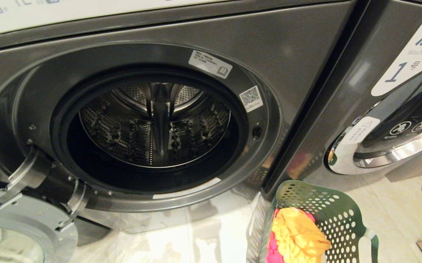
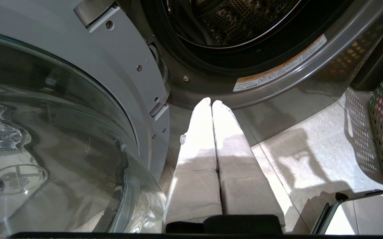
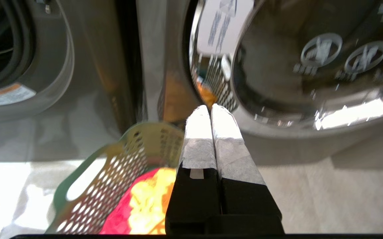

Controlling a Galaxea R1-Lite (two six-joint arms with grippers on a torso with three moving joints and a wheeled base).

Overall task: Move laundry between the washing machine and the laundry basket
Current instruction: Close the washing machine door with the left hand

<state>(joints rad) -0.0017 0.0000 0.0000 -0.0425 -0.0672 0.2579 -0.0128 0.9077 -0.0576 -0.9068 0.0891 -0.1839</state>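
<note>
The washing machine (image 1: 287, 47) stands open, and no laundry shows in its steel drum (image 1: 156, 124). Its glass door (image 1: 13, 226) hangs swung out at the lower left. On the floor to the right of it is the green laundry basket (image 1: 327, 212), holding orange-yellow laundry (image 1: 298, 233) over a red piece (image 1: 273, 252). My right gripper (image 3: 210, 107) is shut and empty, held out to the right of the basket in front of the neighbouring washer. My left gripper (image 2: 211, 101) is shut and empty, low between the open door (image 2: 45, 132) and the washer's front.
A like washer labelled 1 (image 1: 404, 69) stands to the right with its chrome-rimmed door (image 1: 397, 146) closed, close behind the basket. Pale floor tiles (image 1: 203, 233) lie between the open door and the basket. A glossy panel edge (image 2: 363, 212) sits near the left arm.
</note>
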